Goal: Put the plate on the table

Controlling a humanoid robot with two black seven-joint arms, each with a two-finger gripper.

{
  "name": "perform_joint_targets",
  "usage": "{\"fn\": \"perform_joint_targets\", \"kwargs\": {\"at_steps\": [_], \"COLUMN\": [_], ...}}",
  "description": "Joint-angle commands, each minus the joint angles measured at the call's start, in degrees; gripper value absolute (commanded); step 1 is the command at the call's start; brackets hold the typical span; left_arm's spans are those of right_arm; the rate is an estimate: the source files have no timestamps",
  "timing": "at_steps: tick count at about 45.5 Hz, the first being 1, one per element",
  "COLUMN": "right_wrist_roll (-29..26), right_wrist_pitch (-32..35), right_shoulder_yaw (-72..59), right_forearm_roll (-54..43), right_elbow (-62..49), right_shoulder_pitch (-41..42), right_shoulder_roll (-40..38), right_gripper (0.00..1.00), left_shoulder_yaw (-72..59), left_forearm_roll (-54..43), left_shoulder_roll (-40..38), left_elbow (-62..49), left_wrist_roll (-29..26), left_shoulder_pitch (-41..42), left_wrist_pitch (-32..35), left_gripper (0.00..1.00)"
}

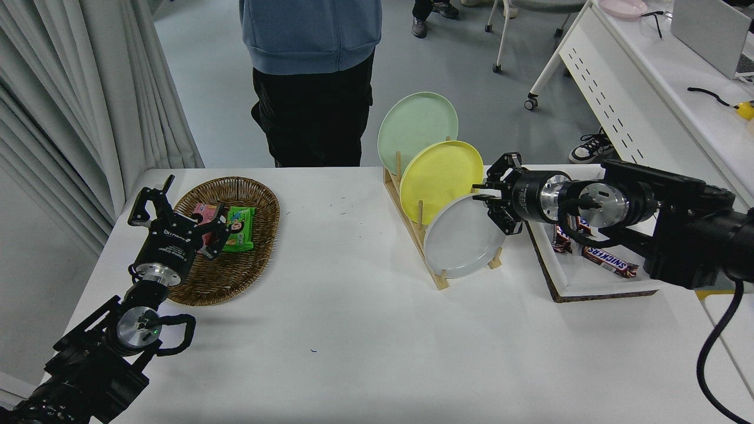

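I count three plates in the wooden rack point(412, 227) at frame centre, the grey plate point(462, 238) frontmost, my right gripper point(486, 199) spread open at its upper right rim, and two snack packs in the basket point(259, 235) at left.

A single head view looks from high on the robot's side, forward and down across the white table point(365, 341). Both arms enter from 7 and 3 o'clock. A standing person point(310, 76) at 12 o'clock marks the far edge. The framing is moderately wide.
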Motion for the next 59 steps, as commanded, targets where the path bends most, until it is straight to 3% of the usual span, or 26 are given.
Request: {"fn": "perform_joint_targets", "kwargs": {"at_steps": [1, 27, 59], "right_wrist_roll": [-1.21, -1.74, -10.61], "right_wrist_pitch": [-0.32, -0.06, 0.73], "right_shoulder_yaw": [0.22, 0.92, 12.96], "right_forearm_roll": [-0.03, -0.21, 0.58], "right_elbow": [-0.08, 0.1, 5.1], "right_shoulder_pitch": [-0.01, -0.01, 3.68], "right_shoulder_roll": [0.2, 0.2, -5.34], "right_gripper": [0.08, 0.0, 0.0], "left_shoulder_yaw": [-0.04, -0.04, -0.04], "left_forearm_roll": [0.0, 0.0, 0.0], "left_shoulder_roll": [0.0, 0.0, 0.0], "left_elbow": [0.05, 0.05, 0.05], "left_wrist_roll": [0.07, -0.02, 0.07], "left_shoulder_pitch": [0.0, 0.0, 0.0], "left_wrist_pitch": [0.0, 0.0, 0.0], "left_gripper": [1.0, 1.0, 1.0]}}
